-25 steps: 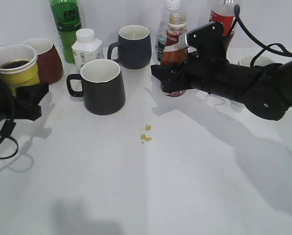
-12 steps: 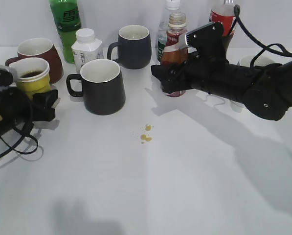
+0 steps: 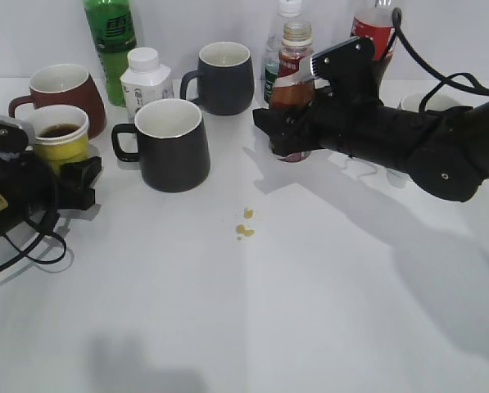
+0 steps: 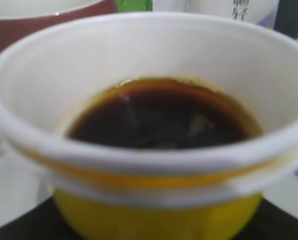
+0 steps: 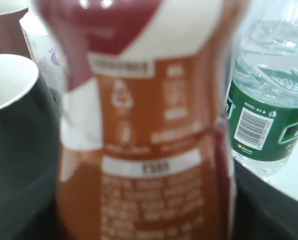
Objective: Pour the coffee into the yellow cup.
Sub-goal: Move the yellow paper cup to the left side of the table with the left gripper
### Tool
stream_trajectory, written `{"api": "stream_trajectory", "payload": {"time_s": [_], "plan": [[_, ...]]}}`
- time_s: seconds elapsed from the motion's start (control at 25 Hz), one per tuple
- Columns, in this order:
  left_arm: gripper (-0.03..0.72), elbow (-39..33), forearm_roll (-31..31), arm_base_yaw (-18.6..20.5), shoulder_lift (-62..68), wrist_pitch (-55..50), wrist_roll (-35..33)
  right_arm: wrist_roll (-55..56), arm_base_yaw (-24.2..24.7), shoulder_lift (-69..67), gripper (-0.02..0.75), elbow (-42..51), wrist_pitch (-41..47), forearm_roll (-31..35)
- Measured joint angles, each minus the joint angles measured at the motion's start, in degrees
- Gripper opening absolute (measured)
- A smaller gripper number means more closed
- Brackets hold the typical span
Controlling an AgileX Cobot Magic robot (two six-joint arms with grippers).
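Exterior view: yellow cup point(image 3: 61, 141) sits at far left of the white table point(image 3: 310, 311), upright, w/ dark coffee inside, rim up. Brown-red mug point(image 3: 61, 92) is just behind it, inside not visible enough to tell contents. Black mug point(image 3: 174, 144) near centre-left shows a white, empty-looking inside; 2nd dark mug point(image 3: 223, 77) stands behind it. Green bottle point(image 3: 110, 41) & small white bottle point(image 3: 144, 79) stand at the back. Coffee bottle point(image 3: 292, 90) stands upright at back centre, long axis vertical, neck up, light cap on, brown liquid in lower part. Clear water bottle point(image 3: 274, 51) & red-label cola bottle point(image 3: 373, 29) behind it. Yellow crumbs point(image 3: 244, 225) lie mid-table. Left gripper point(image 3: 64, 168) is around the cup base; right gripper point(image 3: 287, 135) wraps the coffee bottle's lower body.

Left wrist view: cup point(image 4: 153, 150) fills the frame, dark liquid abt a third up, white wall above it. Black claw parts show under the base at both bottom corners; looks pinched on the cup.

Right wrist view: coffee bottle label point(image 5: 149, 125) fills the frame, upright, blurred. Black mug point(image 5: 16, 140) at left, water bottle point(image 5: 268, 105) at right. Fingers flank the bottle at bottom edges, pressed on it.
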State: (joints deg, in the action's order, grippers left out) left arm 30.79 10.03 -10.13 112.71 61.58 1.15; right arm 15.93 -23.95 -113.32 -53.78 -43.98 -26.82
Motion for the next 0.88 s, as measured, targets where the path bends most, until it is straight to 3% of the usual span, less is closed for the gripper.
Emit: {"api": "stream_trajectory", "payload": {"time_s": [0.44, 0.68, 0.88], "plan": [[0.585, 0.0, 0.0, 0.0, 0.0, 0.6, -0.2, -0.7, 0.0, 0.0, 0.502, 0.0, 0.0, 0.0], [0.592, -2.7, -1.0, 0.0, -0.2, 1.3, -0.2, -1.2, 0.0, -0.1, 0.502, 0.0, -0.1, 0.2], [0.593, -5.7, -1.0, 0.0, -2.8, 3.4, -0.2, -1.3, 0.0, -3.5, 0.502, -0.1, -5.2, 0.4]]}}
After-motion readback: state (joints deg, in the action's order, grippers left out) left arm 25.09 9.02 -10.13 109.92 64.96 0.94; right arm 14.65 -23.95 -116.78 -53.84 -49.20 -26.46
